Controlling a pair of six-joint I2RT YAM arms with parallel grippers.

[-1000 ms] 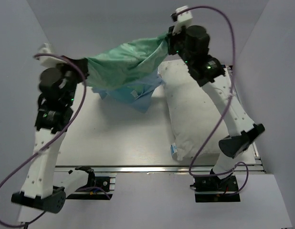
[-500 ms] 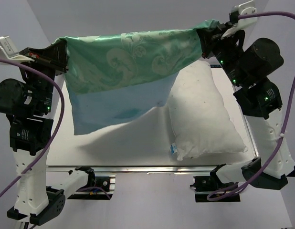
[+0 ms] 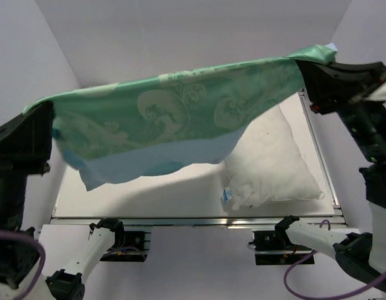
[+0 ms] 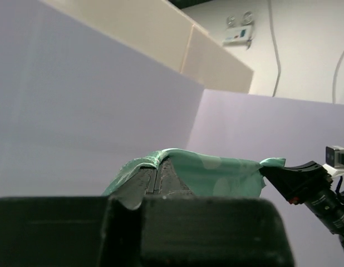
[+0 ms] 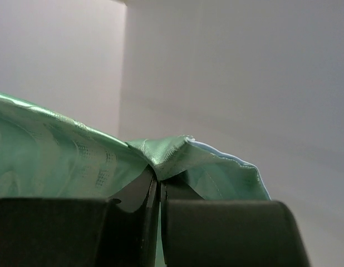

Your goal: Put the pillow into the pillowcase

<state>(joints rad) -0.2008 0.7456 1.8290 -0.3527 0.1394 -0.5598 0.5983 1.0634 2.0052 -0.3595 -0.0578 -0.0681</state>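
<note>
The pillow (image 3: 271,164) lies flat on the counter (image 3: 168,195); the pillowcase (image 3: 180,115) is stretched taut in the air above and to the left of the pillow, green patterned face up, light blue face sagging beneath; the left jaws are clenched on the pillowcase corner farthest from the pillow; the right jaws are clenched on the corner above the pillow's far end.

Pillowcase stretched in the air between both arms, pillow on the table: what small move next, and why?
Probably lower the pillowcase toward the table beside the pillow: left tool and right tool each pinch a top corner, it hangs high, and no open mouth shows.
</note>
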